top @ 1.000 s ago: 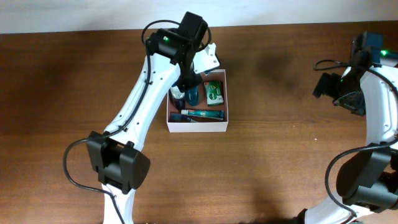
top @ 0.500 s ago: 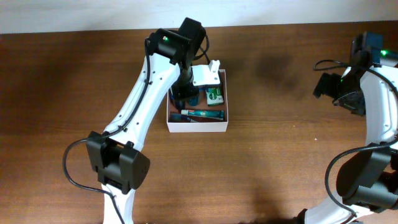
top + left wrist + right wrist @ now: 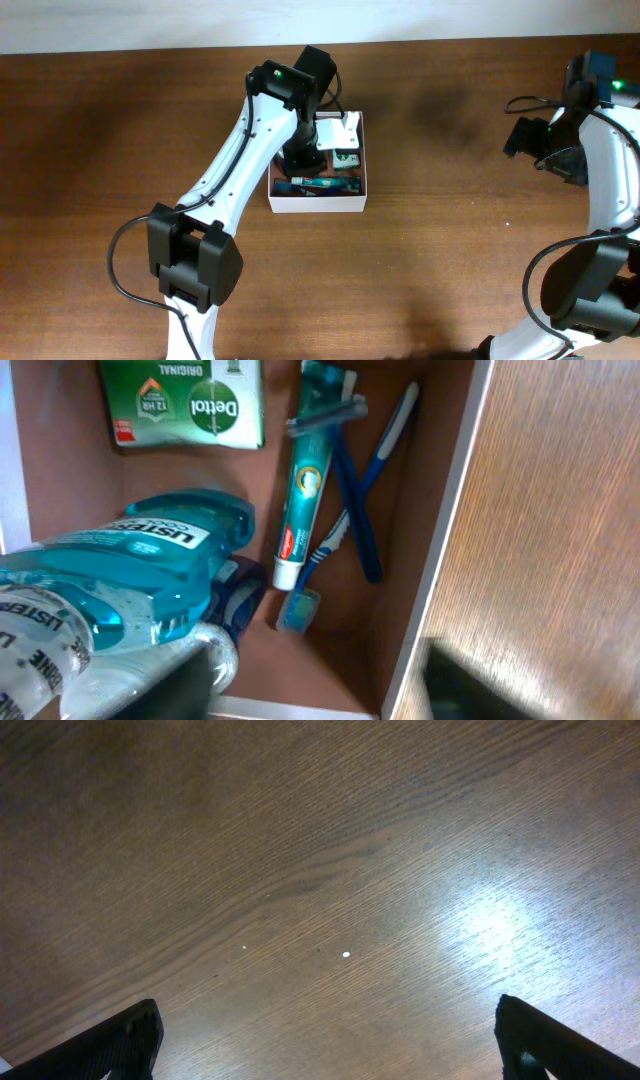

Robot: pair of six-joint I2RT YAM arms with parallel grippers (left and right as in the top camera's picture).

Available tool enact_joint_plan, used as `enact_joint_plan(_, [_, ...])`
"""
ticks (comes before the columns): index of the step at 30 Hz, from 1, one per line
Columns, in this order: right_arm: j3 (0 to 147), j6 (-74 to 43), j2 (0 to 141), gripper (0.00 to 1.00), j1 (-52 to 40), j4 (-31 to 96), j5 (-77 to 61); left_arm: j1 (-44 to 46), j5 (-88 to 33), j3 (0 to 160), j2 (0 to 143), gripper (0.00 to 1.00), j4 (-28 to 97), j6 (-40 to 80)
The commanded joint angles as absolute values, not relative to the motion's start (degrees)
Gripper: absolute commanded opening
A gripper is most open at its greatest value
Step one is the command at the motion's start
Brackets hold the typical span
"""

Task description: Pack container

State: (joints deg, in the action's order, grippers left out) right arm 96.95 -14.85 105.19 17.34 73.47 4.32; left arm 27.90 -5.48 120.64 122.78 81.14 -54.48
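The container point(image 3: 318, 205) sits mid-table, white-walled with a pinkish-tan floor point(image 3: 335, 645). Inside lie a blue mouthwash bottle point(image 3: 120, 575), a green soap box point(image 3: 183, 402), a toothpaste tube point(image 3: 308, 480), a blue toothbrush point(image 3: 352, 530) and a razor point(image 3: 325, 412). My left gripper point(image 3: 320, 695) hovers low over the container's corner point(image 3: 335, 135), open. The bottle lies below its left finger point(image 3: 165, 685), while the other finger point(image 3: 480, 680) is outside the white wall point(image 3: 440, 560). My right gripper point(image 3: 330, 1050) is open over bare wood at the far right point(image 3: 522, 137).
Brown wooden table point(image 3: 450, 250) all around the container. A pale wall strip point(image 3: 120, 25) runs along the table's back edge. The right arm's body point(image 3: 610, 190) stands along the right side.
The left gripper's jaws have gone from shut to wide apart, and its wrist has shifted further over the container. The bottle now lies free below one finger. The right arm has not moved.
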Motion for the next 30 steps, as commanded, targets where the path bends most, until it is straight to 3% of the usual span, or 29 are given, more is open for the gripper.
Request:
enact_joint_plan(1, [96.64, -15.33, 105.41, 0.99, 17.65, 73.49, 5.19, 28.56, -7.11, 120.38, 121.54, 1.00, 80.97, -54.74])
enact_joint_plan(10, [96.64, -15.33, 105.41, 0.99, 17.65, 73.49, 5.19, 30.65, -8.16, 120.36, 121.54, 1.00, 80.99, -54.74])
enact_joint_plan(12, [96.64, -15.31, 105.41, 0.99, 17.65, 73.47, 5.19, 30.76, -8.16, 120.36, 121.54, 0.68, 81.08, -54.74])
enact_joint_plan(13, [96.64, -15.33, 105.41, 0.99, 17.65, 73.47, 5.19, 30.76, -8.16, 120.36, 121.54, 0.66, 81.10, -54.74])
enact_joint_plan(16, [96.64, -15.33, 105.41, 0.99, 17.65, 73.47, 5.19, 30.76, -7.18, 120.36, 121.54, 0.67, 81.08, -54.76])
enact_joint_plan(17, [96.64, -15.33, 105.41, 0.99, 17.65, 73.47, 5.19, 30.76, -7.31, 120.36, 121.54, 0.78, 81.08, -54.76])
enact_joint_plan(18, [96.64, -15.33, 105.41, 0.99, 17.65, 73.47, 5.19, 30.76, -7.31, 120.36, 121.54, 1.00, 81.01, -54.76])
enact_joint_plan(30, [96.64, -15.33, 105.41, 0.99, 17.65, 73.47, 5.19, 30.74, -4.93, 120.36, 119.79, 1.00, 80.90, -54.78])
